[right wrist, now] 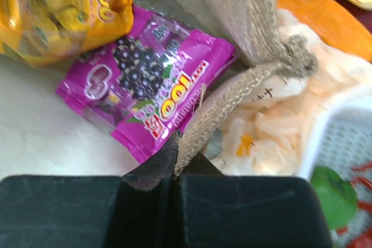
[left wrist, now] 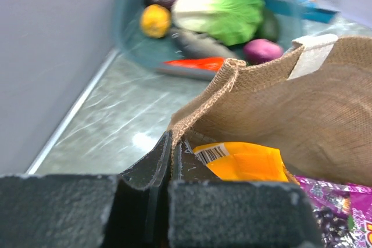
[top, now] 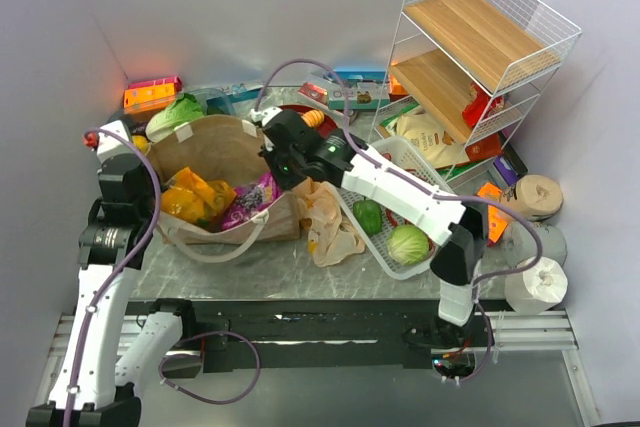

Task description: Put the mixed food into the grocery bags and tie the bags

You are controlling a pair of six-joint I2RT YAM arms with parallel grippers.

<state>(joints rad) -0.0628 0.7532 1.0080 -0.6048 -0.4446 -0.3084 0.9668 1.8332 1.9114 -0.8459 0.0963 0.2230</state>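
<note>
Packing step under way, tying not yet begun.
Clamping the right claw (right wrist: 174, 156) on the brown bag rim, the left claw (left wrist: 172, 152) pinched shut on the brown bag (left wrist: 273, 108) rim. Just beyond the right claw, purple packet (right wrist: 151, 85) and orange packet (right wrist: 52, 10) inside. Farther right, cabbage (top: 408, 244) and pepper (top: 368, 215) in the basket (top: 385, 265): likely calls for letting go and reaching there.

Two bags (top: 215, 147) (top: 330, 227) — one purple packet (top: 250, 202), one basket (top: 388, 263), one pepper (top: 368, 217), two cabbages (top: 408, 244).
</note>
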